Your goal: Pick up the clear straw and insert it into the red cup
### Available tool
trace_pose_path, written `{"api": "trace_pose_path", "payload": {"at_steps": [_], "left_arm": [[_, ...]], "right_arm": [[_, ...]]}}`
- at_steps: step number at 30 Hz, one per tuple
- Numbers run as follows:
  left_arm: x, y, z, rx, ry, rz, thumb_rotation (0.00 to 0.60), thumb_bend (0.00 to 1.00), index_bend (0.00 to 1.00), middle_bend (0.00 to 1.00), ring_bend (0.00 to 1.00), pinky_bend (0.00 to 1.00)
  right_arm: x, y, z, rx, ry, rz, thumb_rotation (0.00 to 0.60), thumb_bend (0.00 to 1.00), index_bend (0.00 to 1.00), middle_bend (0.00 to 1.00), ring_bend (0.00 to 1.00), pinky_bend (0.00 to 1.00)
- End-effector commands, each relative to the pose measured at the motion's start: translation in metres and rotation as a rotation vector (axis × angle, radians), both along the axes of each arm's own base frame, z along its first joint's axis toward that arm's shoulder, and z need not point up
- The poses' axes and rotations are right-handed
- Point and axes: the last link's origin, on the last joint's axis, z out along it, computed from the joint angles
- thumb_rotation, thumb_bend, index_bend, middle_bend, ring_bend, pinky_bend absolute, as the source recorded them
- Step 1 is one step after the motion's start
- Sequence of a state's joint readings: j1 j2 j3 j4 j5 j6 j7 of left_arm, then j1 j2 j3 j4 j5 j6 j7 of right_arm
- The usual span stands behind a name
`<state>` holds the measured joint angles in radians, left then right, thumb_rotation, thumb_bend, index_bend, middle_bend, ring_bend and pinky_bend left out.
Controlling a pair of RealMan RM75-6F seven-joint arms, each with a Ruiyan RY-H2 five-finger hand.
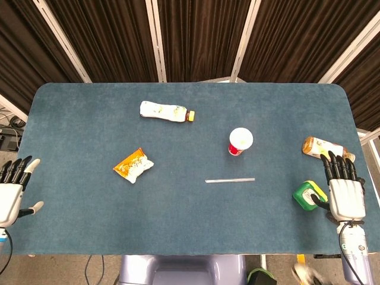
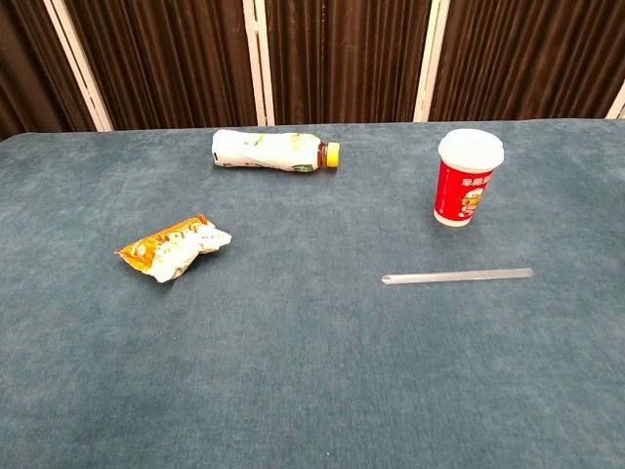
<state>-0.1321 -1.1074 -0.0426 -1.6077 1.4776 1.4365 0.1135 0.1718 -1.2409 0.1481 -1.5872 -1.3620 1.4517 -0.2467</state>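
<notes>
The clear straw [image 1: 230,180] [image 2: 457,277] lies flat on the blue table, running left to right, a little in front of the red cup [image 1: 240,142] [image 2: 468,178]. That cup stands upright with a white lid on top. My right hand [image 1: 344,189] hovers flat at the table's right edge, fingers spread and holding nothing, far right of the straw. At the left edge my left hand [image 1: 13,191] is likewise spread and empty. Neither hand shows in the chest view.
A white-labelled bottle [image 1: 167,111] [image 2: 274,151] lies on its side at the back left. An orange snack packet [image 1: 133,165] [image 2: 175,245] lies at mid left. Next to my right hand sit a green and yellow object [image 1: 309,195] and a lying amber bottle [image 1: 323,147].
</notes>
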Motion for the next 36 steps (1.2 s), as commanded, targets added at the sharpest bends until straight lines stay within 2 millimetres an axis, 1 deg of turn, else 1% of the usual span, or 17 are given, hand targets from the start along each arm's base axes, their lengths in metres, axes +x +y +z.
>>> {"api": "trace_pose_path", "payload": {"at_steps": [1,5,6,8,10,13,16,21,25,28,29,32,36], "left_arm": [[0.000,0.000,0.000,-0.001,0.002,-0.002,0.600,0.08,0.00,0.00,0.00,0.00],[0.000,0.001,0.000,-0.002,0.004,-0.004,0.600,0.08,0.00,0.00,0.00,0.00],[0.001,0.001,0.000,-0.002,0.004,-0.005,0.600,0.08,0.00,0.00,0.00,0.00],[0.001,0.002,0.000,-0.003,0.006,-0.007,0.600,0.08,0.00,0.00,0.00,0.00],[0.001,0.002,0.000,-0.004,0.008,-0.007,0.600,0.08,0.00,0.00,0.00,0.00],[0.001,0.003,0.000,-0.003,0.008,-0.007,0.600,0.08,0.00,0.00,0.00,0.00],[0.001,0.002,0.000,-0.003,0.008,-0.007,0.600,0.08,0.00,0.00,0.00,0.00],[0.001,0.002,0.000,-0.003,0.008,-0.008,0.600,0.08,0.00,0.00,0.00,0.00],[0.001,0.002,0.000,-0.003,0.007,-0.008,0.600,0.08,0.00,0.00,0.00,0.00],[0.001,0.002,0.000,-0.004,0.006,-0.008,0.600,0.08,0.00,0.00,0.00,0.00],[0.001,0.003,0.000,-0.005,0.005,-0.009,0.600,0.08,0.00,0.00,0.00,0.00],[0.000,0.002,0.000,-0.006,0.005,-0.009,0.600,0.08,0.00,0.00,0.00,0.00],[0.000,0.002,0.000,-0.006,0.004,-0.010,0.600,0.08,0.00,0.00,0.00,0.00]], "right_arm": [[0.001,0.001,0.000,-0.007,-0.006,0.003,0.600,0.14,0.00,0.00,0.00,0.00],[0.007,0.001,-0.001,-0.015,-0.034,0.027,0.600,0.14,0.00,0.00,0.00,0.00],[0.010,0.001,-0.002,-0.015,-0.044,0.034,0.600,0.14,0.02,0.00,0.00,0.00],[0.016,-0.001,-0.006,-0.012,-0.073,0.050,0.600,0.14,0.09,0.00,0.00,0.00],[0.022,-0.003,-0.010,-0.003,-0.107,0.060,0.600,0.14,0.23,0.01,0.00,0.00],[0.033,-0.008,-0.018,0.012,-0.141,0.084,0.600,0.15,0.36,0.08,0.00,0.00],[0.046,-0.014,-0.031,0.043,-0.169,0.107,0.600,0.19,0.42,0.12,0.00,0.00],[0.072,-0.031,-0.063,0.127,-0.175,0.132,0.600,0.21,0.45,0.13,0.00,0.00],[0.087,-0.041,-0.090,0.187,-0.176,0.134,0.600,0.22,0.47,0.13,0.00,0.00],[0.093,-0.044,-0.106,0.222,-0.178,0.130,0.600,0.24,0.48,0.13,0.00,0.00],[0.096,-0.045,-0.116,0.249,-0.171,0.125,0.600,0.24,0.48,0.13,0.00,0.00],[0.101,-0.045,-0.135,0.282,-0.168,0.111,0.600,0.24,0.48,0.14,0.00,0.00],[0.105,-0.045,-0.157,0.319,-0.182,0.093,0.600,0.24,0.48,0.15,0.00,0.00]]}}
